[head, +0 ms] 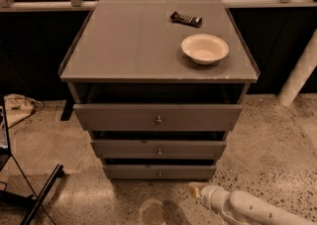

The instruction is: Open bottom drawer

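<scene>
Approach step: the pincer (194,189) hovers near the floor, below and right of the bottom drawer (130,172). I cannot tell how wide it is. Next it needs to reach the drawer's knob (159,173).

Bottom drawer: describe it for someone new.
The grey cabinet stands at centre, three drawer fronts stacked under its top. The bottom drawer is the lowest and narrowest front, nearest the floor; the gripper sits below-right of it.
</scene>
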